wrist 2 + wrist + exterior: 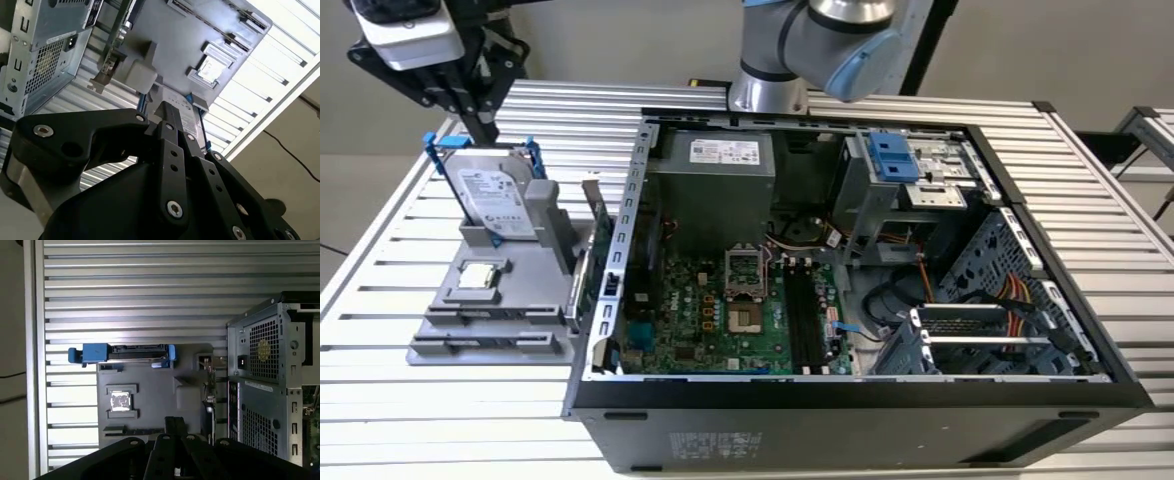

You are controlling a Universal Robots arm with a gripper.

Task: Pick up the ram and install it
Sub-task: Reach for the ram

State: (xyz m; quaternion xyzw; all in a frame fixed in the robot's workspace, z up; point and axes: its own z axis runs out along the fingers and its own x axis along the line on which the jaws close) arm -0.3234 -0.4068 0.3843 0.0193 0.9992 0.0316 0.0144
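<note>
Open computer case on a slatted table.
Beside it, a grey tray holds an upright hard drive and a chip.

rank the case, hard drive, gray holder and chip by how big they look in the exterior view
Largest to smallest:
1. case
2. gray holder
3. hard drive
4. chip
The gaps are wide, so nearness to the camera does not put the order in doubt.
</note>
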